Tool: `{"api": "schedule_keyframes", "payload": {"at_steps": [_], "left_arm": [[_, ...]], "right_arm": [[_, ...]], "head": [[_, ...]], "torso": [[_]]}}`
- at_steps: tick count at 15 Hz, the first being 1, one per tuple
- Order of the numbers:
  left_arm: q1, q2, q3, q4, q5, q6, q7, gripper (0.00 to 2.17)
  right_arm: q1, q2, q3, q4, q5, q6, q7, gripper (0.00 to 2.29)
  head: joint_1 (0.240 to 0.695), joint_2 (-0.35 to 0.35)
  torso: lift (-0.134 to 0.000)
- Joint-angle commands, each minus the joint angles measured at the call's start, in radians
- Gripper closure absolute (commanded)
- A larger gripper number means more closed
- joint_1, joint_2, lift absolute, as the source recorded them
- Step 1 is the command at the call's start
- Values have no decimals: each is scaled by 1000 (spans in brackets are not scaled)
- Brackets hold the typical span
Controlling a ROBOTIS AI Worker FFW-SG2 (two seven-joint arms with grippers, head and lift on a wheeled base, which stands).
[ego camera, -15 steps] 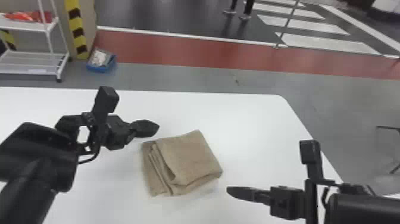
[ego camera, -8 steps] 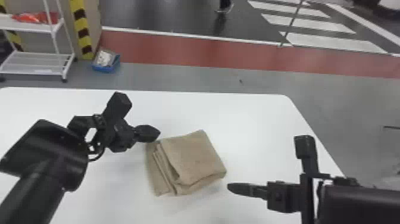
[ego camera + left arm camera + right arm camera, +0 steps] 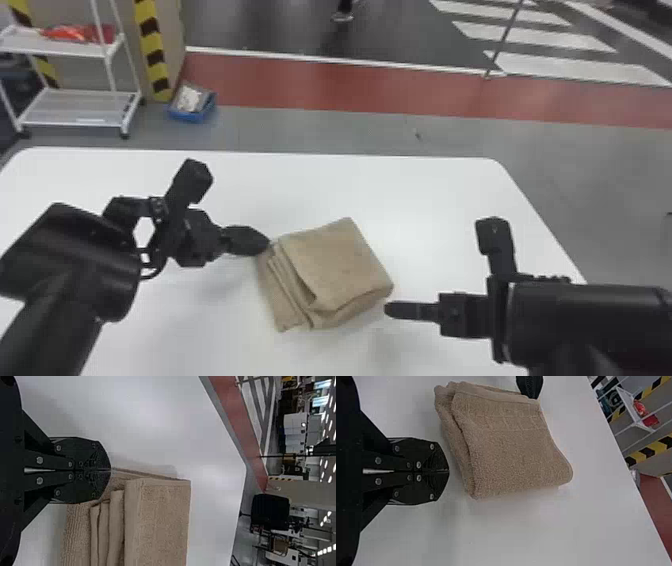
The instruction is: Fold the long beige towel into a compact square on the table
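Observation:
The beige towel [image 3: 335, 265] lies folded into a thick, roughly square bundle on the white table [image 3: 400, 195], its stacked layers showing along one side. At its back left corner is my left gripper [image 3: 269, 244], fingers shut. In the left wrist view the left gripper [image 3: 111, 470] overlaps the edge of the towel [image 3: 158, 522]; whether cloth is pinched cannot be told. My right gripper [image 3: 386, 310] is just off the towel's front right corner. The right wrist view has the right gripper [image 3: 449, 471] shut and apart from the towel [image 3: 510, 447].
Beyond the table's far edge stand a white shelf cart [image 3: 75, 107] at the back left and a blue bin [image 3: 192, 102] on the floor. Bare tabletop surrounds the towel, with the table's right edge beyond the right arm.
My left gripper has come nearer the front, down onto the towel's back left corner. The towel keeps its folded shape; the head view has shifted slightly.

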Motion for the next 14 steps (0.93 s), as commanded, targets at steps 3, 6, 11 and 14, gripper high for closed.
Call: {"api": "schedule_keyframes", "payload": {"at_steps": [3,6,11,14], "left_arm": [[35,3,23,-69,2,32,-42,1980],[38,3,23,-69,6,32,-65,1980],[42,3,20,-69,14,32,-118,1980],[58,3,20,-96,25,66,-175,1980]], "right_arm": [[-71,2,55,123,12,5,-45,2250],[-109,4,71,170,10,5,-89,2250],[-191,4,78,227,6,5,-149,2250],[-238,4,80,287,-4,5,-197,2250]], "head": [[695,-176],[695,-164],[695,-167],[695,-178]], "torso": [[-124],[-124],[-124],[-124]]}}
